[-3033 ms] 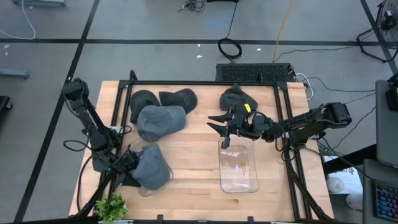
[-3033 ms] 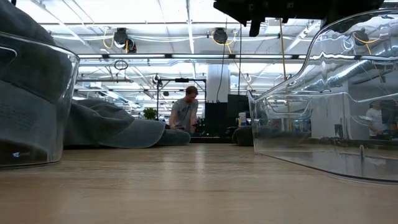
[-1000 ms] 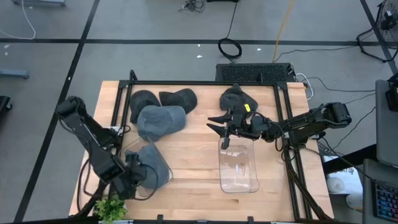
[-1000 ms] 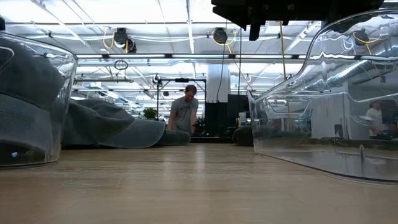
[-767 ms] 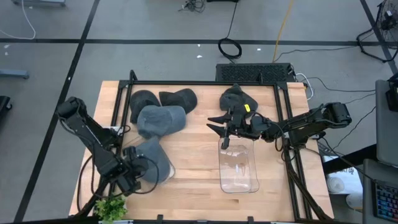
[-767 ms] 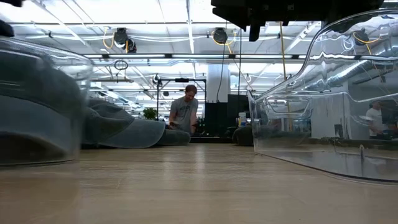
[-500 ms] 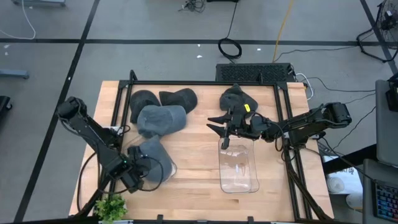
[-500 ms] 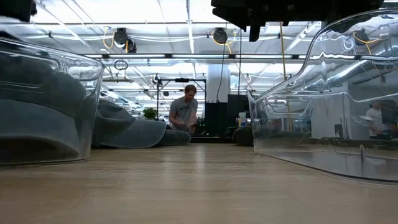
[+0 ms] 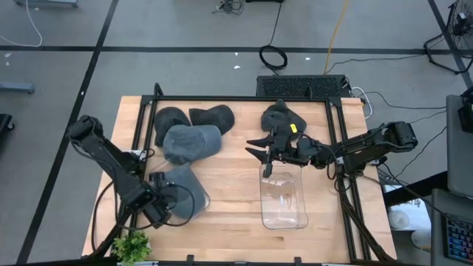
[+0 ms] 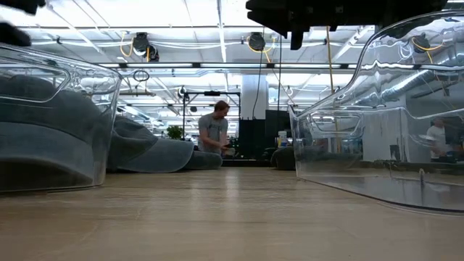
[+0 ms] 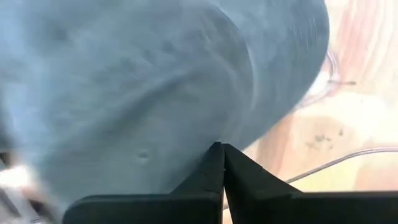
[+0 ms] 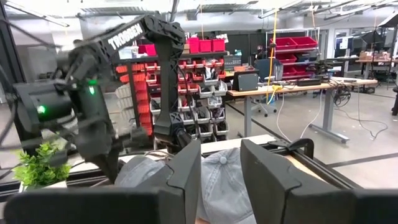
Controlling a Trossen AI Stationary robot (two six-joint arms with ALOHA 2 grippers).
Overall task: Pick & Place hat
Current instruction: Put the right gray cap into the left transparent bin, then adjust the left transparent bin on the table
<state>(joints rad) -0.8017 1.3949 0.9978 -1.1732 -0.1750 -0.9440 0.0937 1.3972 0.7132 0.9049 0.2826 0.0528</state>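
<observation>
High view: the left gripper (image 9: 164,207) is seen at the table's (image 9: 229,185) front-left, low over a clear bin (image 9: 194,203) w/ a grey hat (image 9: 181,198) lying inside it; 3 more hats (image 9: 191,143) are grouped near the back-left, and 1 dark hat (image 9: 279,114) is seen at the back centre. The right gripper (image 9: 260,151) is held above the far end of a 2nd clear bin (image 9: 282,198), fingers spread apart, nothing between them. A small green plant (image 9: 133,245) is seen at the front-left edge. Low view: the hat (image 10: 43,138) is seen settled inside the left bin (image 10: 101,116); the other bin's wall (image 10: 377,130) is seen at the right, and a person (image 10: 214,132) is seen far off in the room. Left wrist view: the fingers (image 11: 211,171) are pressed together tip to tip, w/ nothing seen pinched; grey hat fabric (image 11: 155,81) is seen right behind them. Right wrist view: the fingers (image 12: 186,171) are parted w/ an empty gap; a hat (image 12: 221,180) and the left arm (image 12: 93,93) are seen beyond.
</observation>
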